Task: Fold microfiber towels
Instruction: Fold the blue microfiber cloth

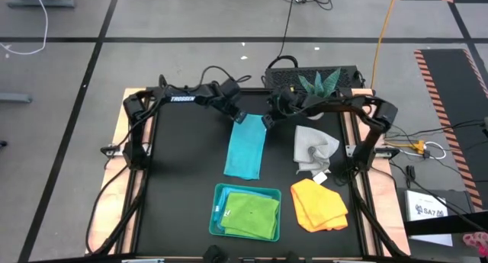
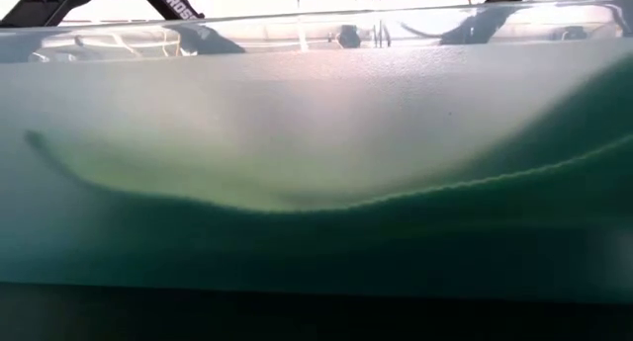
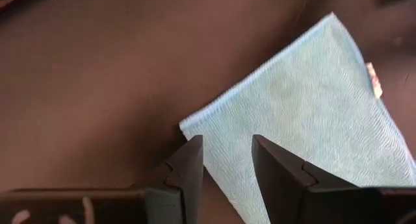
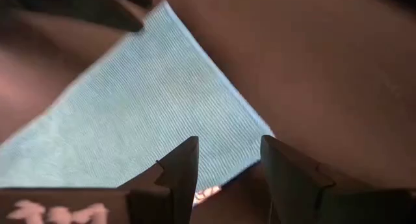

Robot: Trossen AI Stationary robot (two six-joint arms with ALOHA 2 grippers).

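On a black counter (image 1: 183, 179) seen from above, the left tool (image 1: 239, 116) hangs at the far left corner of a turquoise towel (image 1: 245, 150), its fingers (image 3: 188, 165) parted and holding nothing, the cloth's corner lying just beyond the tips in the left wrist view. The turquoise towel lies flat near the counter's middle as a long folded rectangle, its edges straight, its weave finely ribbed, with a small tag showing at one edge in the wrist views. The right tool (image 1: 267, 120) hangs at the towel's far right corner, likewise released, the gap between its fingers (image 4: 179, 169) open above the cloth's edge. Nearer the front edge, a teal tray (image 1: 217, 217) holds a lime green towel (image 1: 252, 215), folded and slightly rumpled; in the low view the tray's wall fills nearly the whole picture. To the right of the turquoise towel, a pale grey-white towel (image 1: 314, 147) lies loosely bunched and unfolded, well apart from the tray. In front of it, a yellow-orange towel (image 1: 319, 204) lies crumpled, its corners askew, just beside the tray's right side.
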